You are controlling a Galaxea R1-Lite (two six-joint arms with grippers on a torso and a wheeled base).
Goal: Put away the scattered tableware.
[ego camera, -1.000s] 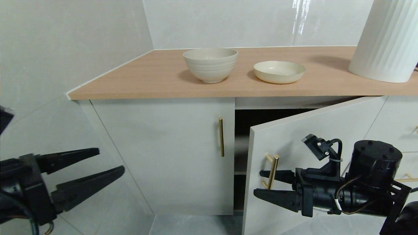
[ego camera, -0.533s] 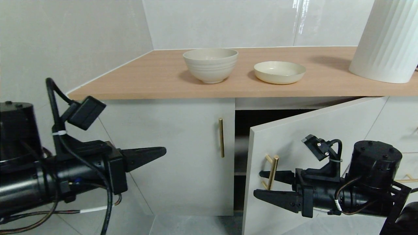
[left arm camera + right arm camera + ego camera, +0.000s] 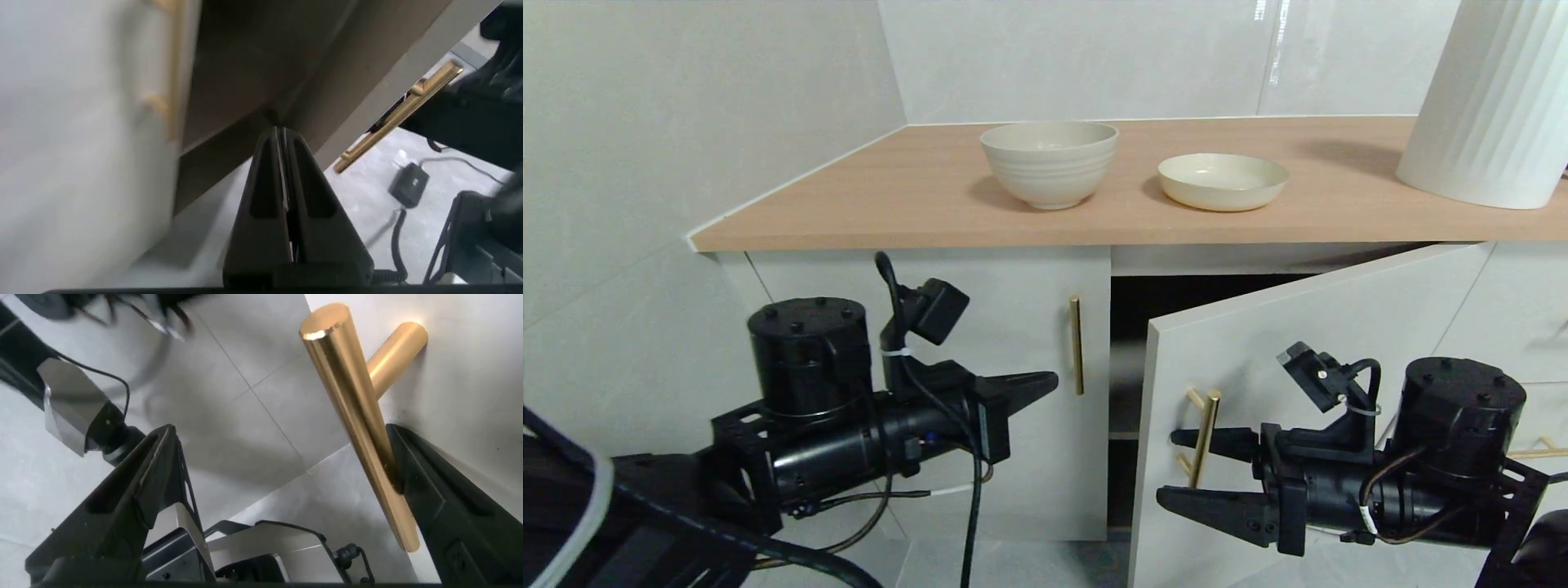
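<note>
A deep cream bowl (image 3: 1049,163) and a shallow cream dish (image 3: 1223,180) stand side by side on the wooden countertop (image 3: 915,204). Both grippers are below it, in front of the cabinet. My left gripper (image 3: 1045,382) is shut with nothing in it and points at the shut left door, just short of its gold handle (image 3: 1076,343). In the left wrist view its fingers (image 3: 280,163) are pressed together. My right gripper (image 3: 1172,465) is open around the gold handle (image 3: 1205,433) of the ajar right door (image 3: 1307,327). That handle (image 3: 359,416) lies between the fingers, close to one finger (image 3: 441,498).
A tall white ribbed vessel (image 3: 1494,98) stands on the countertop at the far right. The dark cabinet opening (image 3: 1160,302) shows between the two doors. A tiled wall closes the left side. Another gold handle (image 3: 1535,447) sits on the cabinet further right.
My left arm has swung in from the far left toward the cabinet's middle, and its gripper has gone from open to shut. The right gripper stays at the door handle.
</note>
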